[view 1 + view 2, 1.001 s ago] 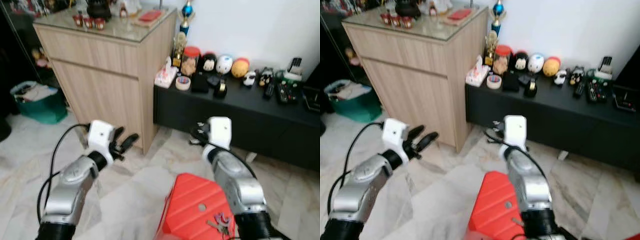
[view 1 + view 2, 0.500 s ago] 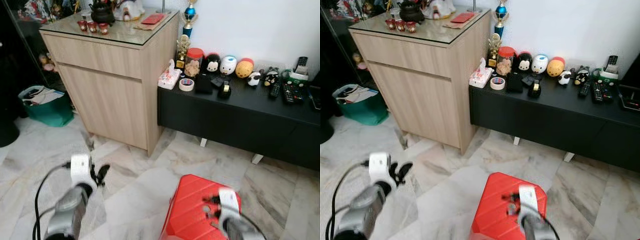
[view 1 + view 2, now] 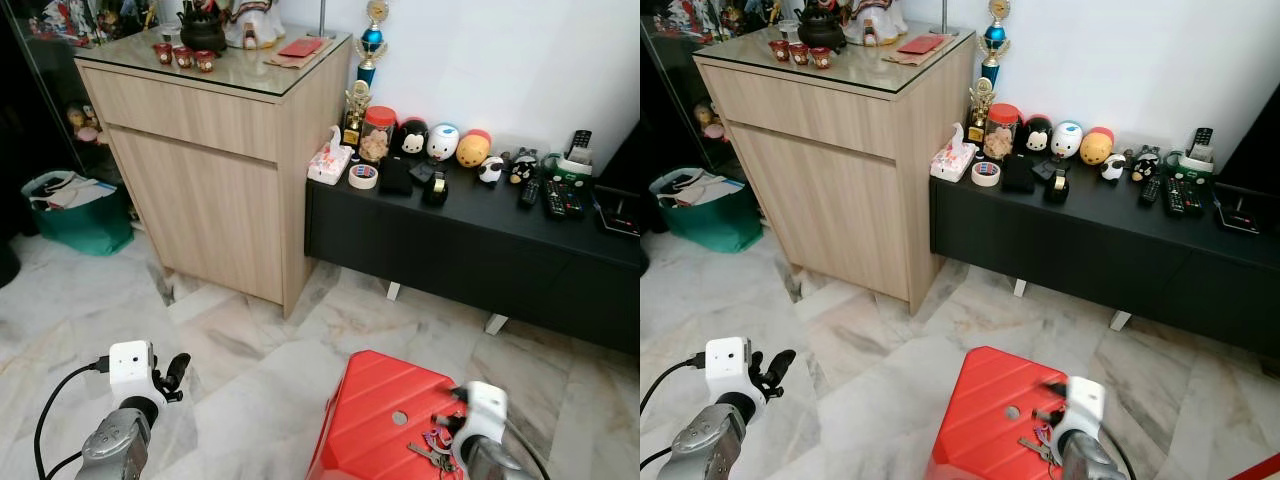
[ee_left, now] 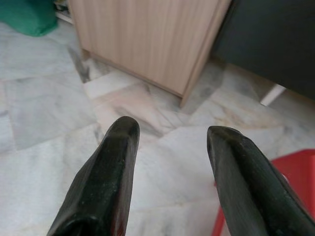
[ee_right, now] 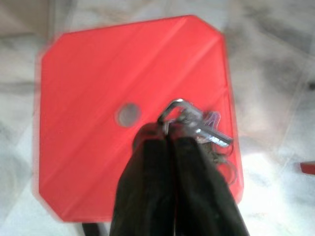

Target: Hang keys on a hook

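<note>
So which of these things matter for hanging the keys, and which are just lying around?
For the job:
- keys, on the red stool
- right gripper, fingers shut at the key ring

Just lying about:
- wooden cabinet
- black bench with figurines, tape roll, remotes
- green bin
- left gripper, open over the floor

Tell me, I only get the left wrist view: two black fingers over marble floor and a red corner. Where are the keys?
Observer: The keys lie on a red stool, toward its right side.
Operator: Is anything holding them?
Observer: The right gripper has its fingers pressed together at the key ring.
Operator: And the dark thing beside the wooden cabinet?
Observer: A low black bench with toy figures and remotes on top.
</note>
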